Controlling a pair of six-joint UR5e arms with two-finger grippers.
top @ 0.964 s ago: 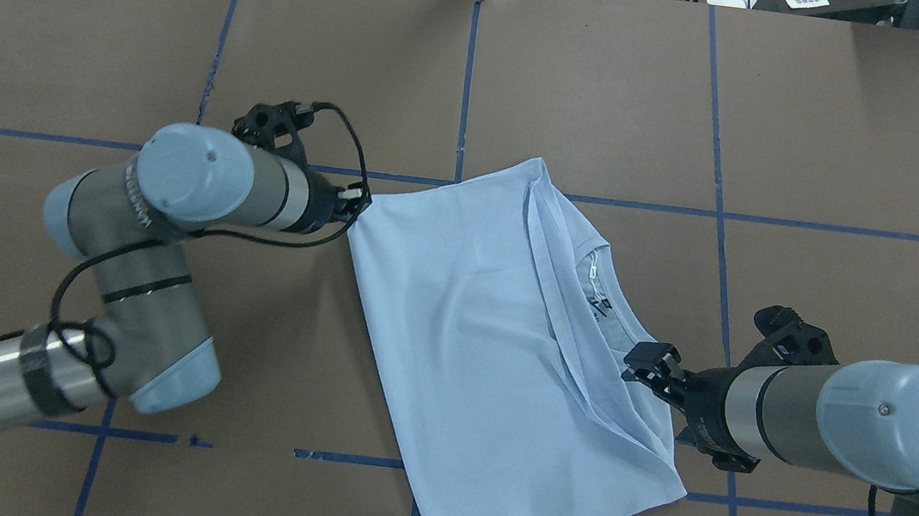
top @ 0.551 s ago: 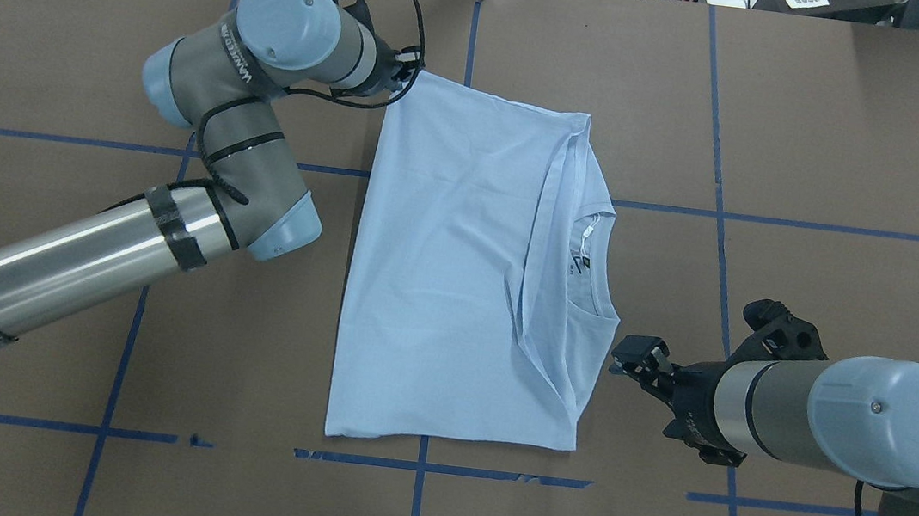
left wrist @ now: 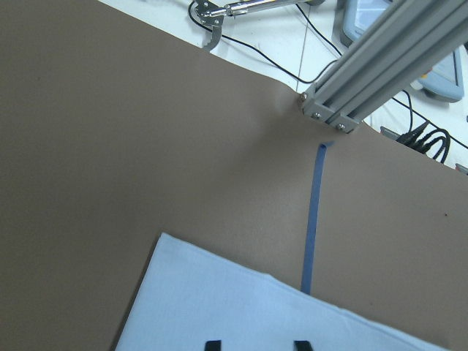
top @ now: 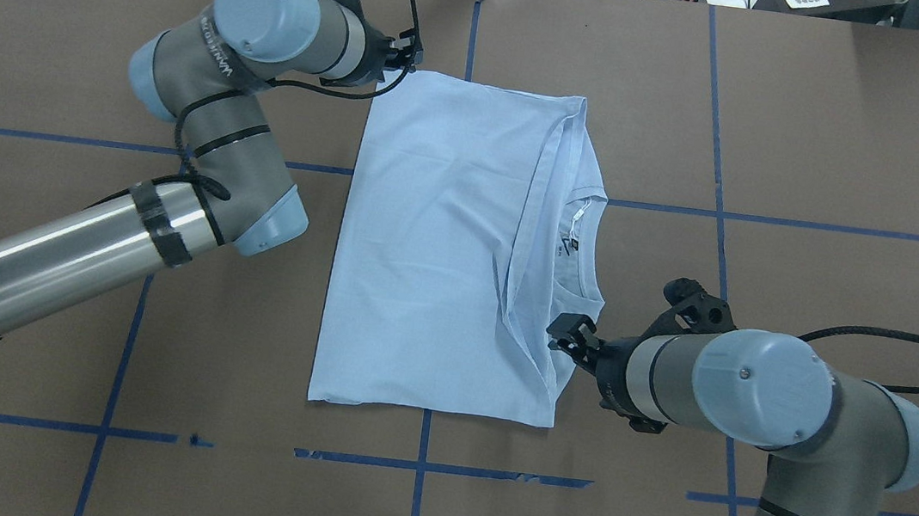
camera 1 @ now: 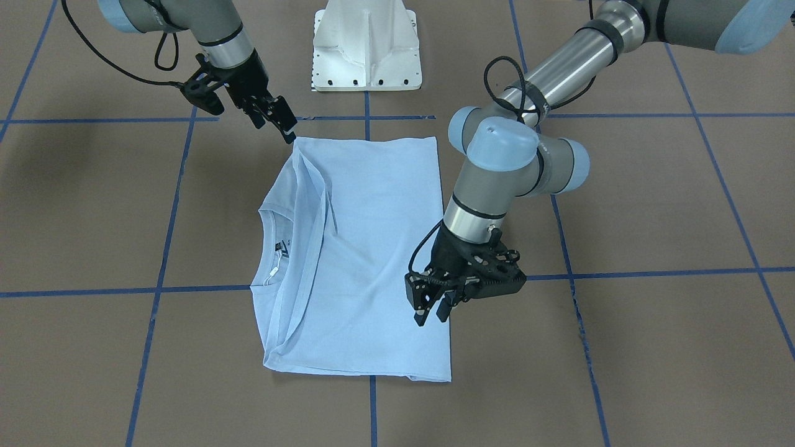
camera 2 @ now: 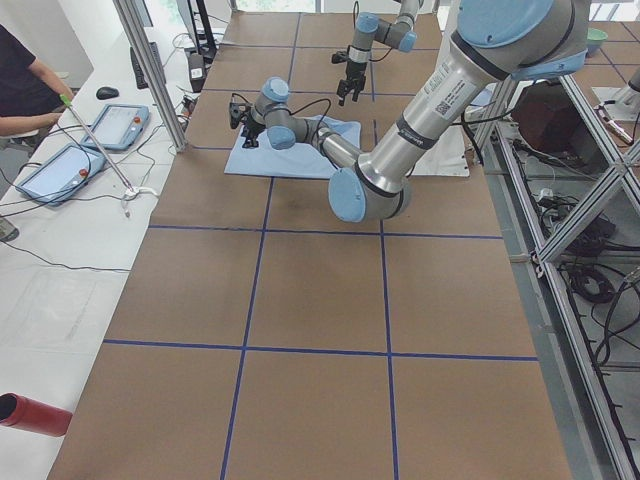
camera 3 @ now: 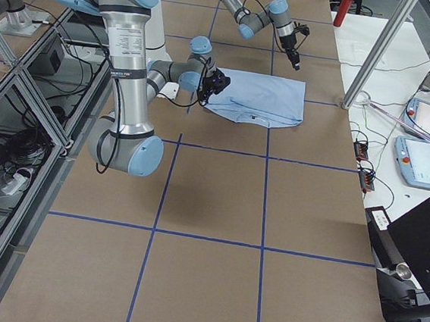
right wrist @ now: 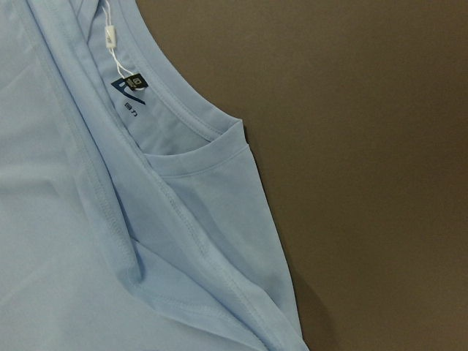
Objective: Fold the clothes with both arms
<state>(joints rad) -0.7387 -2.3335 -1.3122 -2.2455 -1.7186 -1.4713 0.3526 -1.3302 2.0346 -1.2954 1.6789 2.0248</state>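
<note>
The light blue T-shirt (top: 435, 247) (camera 1: 366, 248) lies flat on the brown table, folded lengthwise, its collar and dark neck label (right wrist: 131, 82) toward my right. My left gripper (top: 408, 60) (camera 1: 433, 313) hovers open over the shirt's far left corner. In the left wrist view its two fingertips (left wrist: 212, 344) stand apart above the cloth (left wrist: 241, 307). My right gripper (top: 562, 332) (camera 1: 282, 124) is open at the shirt's right edge near the shoulder and holds nothing. The right wrist view shows collar and folds (right wrist: 73, 219).
The white pedestal base (camera 1: 366, 49) stands at the near table edge. Blue tape lines (top: 723, 149) cross the brown tabletop. An aluminium post (left wrist: 380, 66) rises at the far edge. A person (camera 2: 25, 85) sits by tablets (camera 2: 120, 125) at a side table.
The left arm swung the shirt's corner toward the far edge, and the shirt turned square and settled flat. The right gripper stayed open and moved in to the shirt's right edge.
</note>
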